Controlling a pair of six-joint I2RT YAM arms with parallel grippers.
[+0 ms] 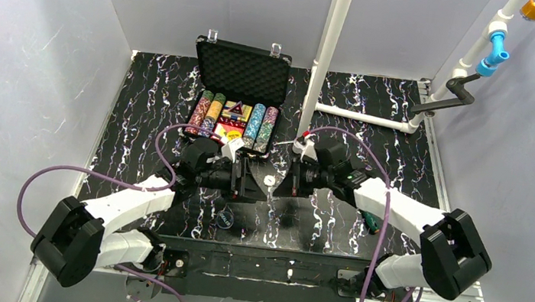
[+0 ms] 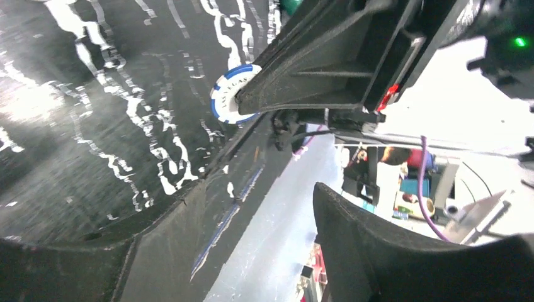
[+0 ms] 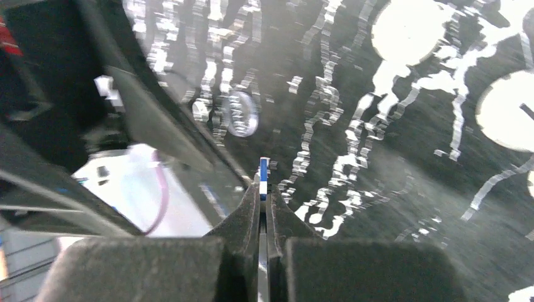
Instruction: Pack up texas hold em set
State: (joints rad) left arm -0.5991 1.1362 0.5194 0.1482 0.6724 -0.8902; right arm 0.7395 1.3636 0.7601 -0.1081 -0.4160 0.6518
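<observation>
The black foam-lined case (image 1: 242, 71) stands open at the back, with rows of poker chips (image 1: 206, 113), a red triangle (image 1: 236, 108) and a red card deck (image 1: 229, 129) inside. My right gripper (image 3: 264, 189) is shut on a blue-and-white disc (image 3: 264, 178), held edge-on above the mat. In the top view the right gripper (image 1: 280, 182) holds this disc (image 1: 269, 180) mid-table. The left wrist view shows the disc (image 2: 230, 94) pinched in those fingers. My left gripper (image 1: 247, 182) faces it, open and empty, as also shown in its wrist view (image 2: 252, 251).
A dark round disc (image 1: 224, 219) lies on the marbled mat near the front edge. A green-handled screwdriver (image 1: 371, 224) lies under the right arm. A white pipe frame (image 1: 329, 51) stands right of the case.
</observation>
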